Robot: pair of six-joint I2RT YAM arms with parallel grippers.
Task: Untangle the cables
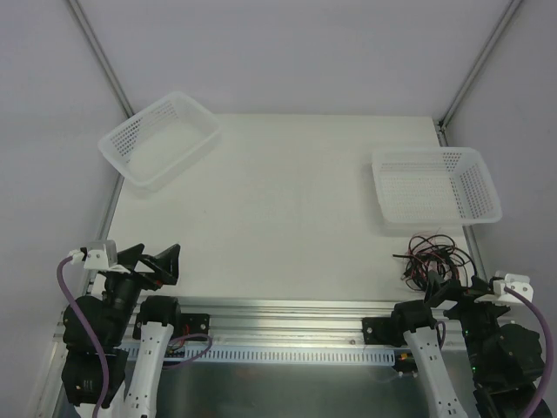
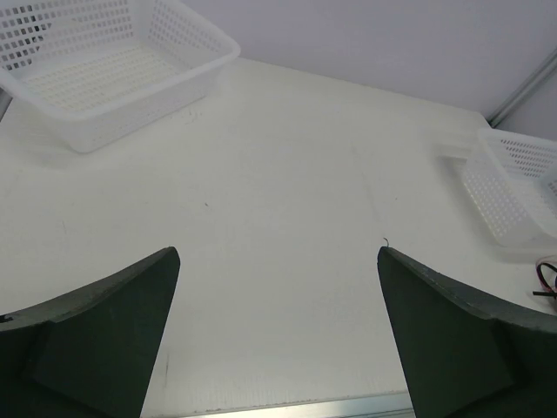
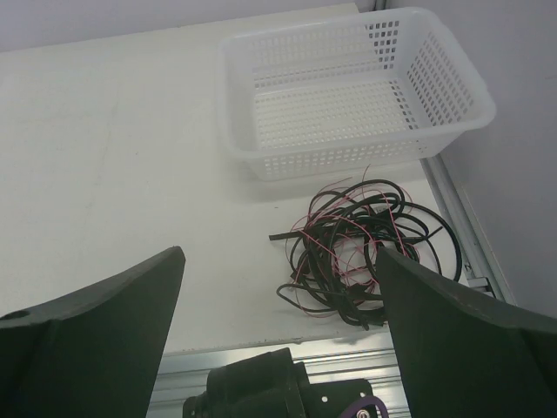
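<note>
Dark fingers of the right tool frame the shot, spread wide and holding nothing — the cables lie just ahead.
The left tool is equally wide and empty, over bare surface well apart from the tangle. The cables form one loose knot of black and thin red strands at the near right edge, just in front of the right basket. They look light, limp and springy, so pulling one strand will likely drag the whole clump — a free black end poking out on the knot's left, or an outer loop, seems the best place to pinch while the other tool pins the rest.
</note>
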